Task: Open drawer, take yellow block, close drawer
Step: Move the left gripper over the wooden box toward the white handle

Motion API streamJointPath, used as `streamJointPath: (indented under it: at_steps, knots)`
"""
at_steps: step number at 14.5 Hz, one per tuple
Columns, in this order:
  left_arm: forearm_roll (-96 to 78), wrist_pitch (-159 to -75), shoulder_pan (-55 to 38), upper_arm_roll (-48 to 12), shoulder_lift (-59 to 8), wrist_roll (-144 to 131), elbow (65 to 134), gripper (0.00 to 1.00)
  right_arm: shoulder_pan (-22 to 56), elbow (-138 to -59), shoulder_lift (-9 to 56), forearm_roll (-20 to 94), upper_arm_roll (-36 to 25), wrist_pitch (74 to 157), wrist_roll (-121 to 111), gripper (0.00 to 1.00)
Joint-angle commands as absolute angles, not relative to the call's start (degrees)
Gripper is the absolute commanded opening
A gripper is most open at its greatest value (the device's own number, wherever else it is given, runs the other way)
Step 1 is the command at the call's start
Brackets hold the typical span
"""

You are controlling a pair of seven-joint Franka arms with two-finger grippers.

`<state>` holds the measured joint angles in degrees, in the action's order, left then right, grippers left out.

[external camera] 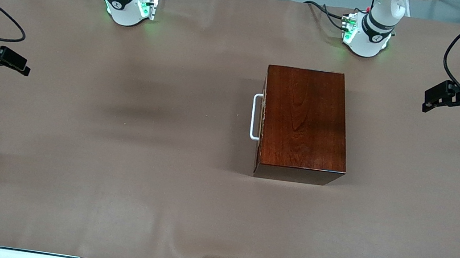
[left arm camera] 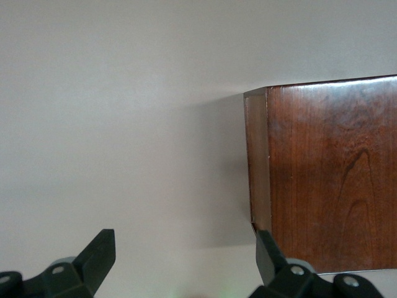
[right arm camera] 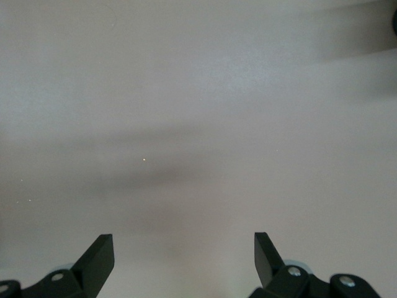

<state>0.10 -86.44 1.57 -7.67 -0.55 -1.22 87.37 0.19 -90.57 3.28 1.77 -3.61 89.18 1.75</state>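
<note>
So the only container here is the dark reddish-brown wooden box (external camera: 305,124), sitting on the brown table (external camera: 116,167) a bit toward the left arm's end. Its drawer (external camera: 261,124) is pushed all the way in, so whatever's inside can't be seen from any view. The yellow block isn't visible anywhere, and there's no telling from these shots whether it's in there.

Orientation-wise: the box's long axis runs from the robots' bases toward the front camera. The drawer front faces the right arm's end of the table, with the white U-shaped handle (external camera: 255,117) sticking out that way; the bar itself runs parallel to the box's long side.

The left gripper (external camera: 434,97) hangs over the table at the left arm's end, well apart from the box, fingers spread wide with nothing between them. The right gripper (external camera: 18,65) hangs over the table at the right arm's end, also spread wide and empty.

What each view adds: the front view is the only one showing the handle and the whole box. The left wrist view catches a corner of the box, glossy top and one narrow side face, with both black fingertips (left arm camera: 99,254) clearly apart. The right wrist view shows only bare tabletop and shadows past its own spread fingertips (right arm camera: 99,254), no box at all.
</note>
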Motion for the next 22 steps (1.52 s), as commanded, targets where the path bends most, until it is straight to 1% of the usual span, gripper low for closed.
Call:
streamJointPath:
  at_steps: [1, 3, 8, 12, 14, 17, 22]
  knots:
    - [-0.62, -84.99, 2.02, -8.00, -1.23, -0.18, 85.69, 1.00, -0.70, -91.32, 2.20, 0.79, -2.90, 89.12, 1.41, 1.00]
    - [-1.05, -84.99, 1.85, -8.09, -1.49, -0.79, 85.61, 1.00, -0.70, -91.32, 2.20, 0.79, -2.90, 89.12, 1.49, 1.00]
    - [-0.79, -84.81, -0.60, -10.89, -4.82, -7.44, 83.94, 1.00, -0.70, -91.32, 2.20, 0.79, -2.90, 89.12, 1.41, 1.00]
    - [-0.79, -84.90, -6.23, -11.34, -7.99, -16.94, 82.19, 1.00, -0.70, -91.32, 2.20, 0.79, -2.90, 89.12, 1.41, 1.00]
    - [-0.88, -85.08, -10.00, -11.34, -10.36, -22.21, 79.90, 1.00, -0.70, -91.32, 2.20, 0.79, -2.90, 89.12, 1.41, 1.00]
    - [-0.70, -85.52, -15.80, -11.25, -15.72, -31.43, 75.51, 1.00, -0.70, -91.32, 2.20, 0.79, -2.90, 89.12, 1.41, 1.00]
    - [-0.44, -91.31, -22.40, -11.08, -19.42, -42.08, 74.71, 1.00, -0.70, -91.32, 2.20, 0.79, -2.90, 89.12, 1.41, 1.00]
